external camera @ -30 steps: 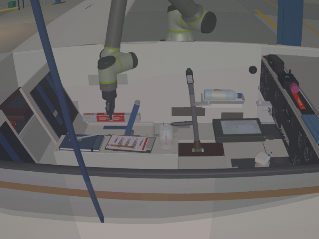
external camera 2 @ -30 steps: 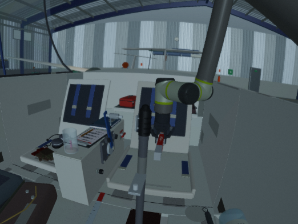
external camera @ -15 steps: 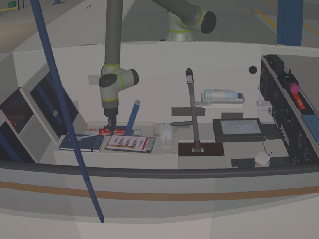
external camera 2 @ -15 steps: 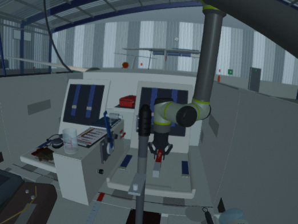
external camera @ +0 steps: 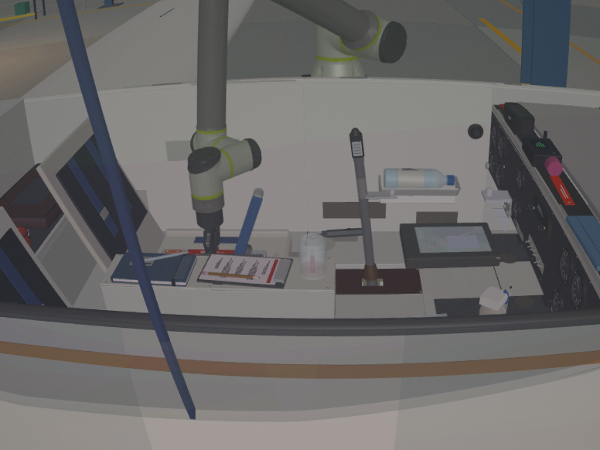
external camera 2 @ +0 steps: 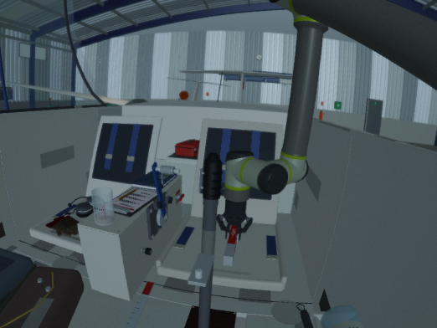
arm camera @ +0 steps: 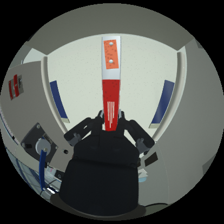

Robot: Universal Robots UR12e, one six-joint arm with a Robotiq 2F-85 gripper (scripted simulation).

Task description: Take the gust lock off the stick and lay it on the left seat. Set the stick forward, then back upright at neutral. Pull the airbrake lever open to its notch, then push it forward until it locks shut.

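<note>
The red and white gust lock (arm camera: pixel 110 89) is held in my closed gripper (arm camera: pixel 111 119) and hangs low over the pale seat pan, its white end (external camera 2: pixel 228 258) down at the cushion; I cannot tell whether it rests on it. In the side camera the lock (external camera: pixel 194 252) shows as a red strip behind the console, under the gripper (external camera: pixel 211 240). The stick (external camera: pixel 363 203) stands upright on its dark base plate, bare of the lock. The blue airbrake lever (external camera: pixel 249 220) leans beside the centre console.
Behind the seat stand two seat backs with blue harness straps (external camera 2: pixel 123 146). The centre console carries a checklist (external camera: pixel 244 270), a logbook (external camera: pixel 152 269) and a clear cup (external camera: pixel 312 256). A tablet (external camera: pixel 450 243) and the instrument panel (external camera: pixel 543 203) lie to the right.
</note>
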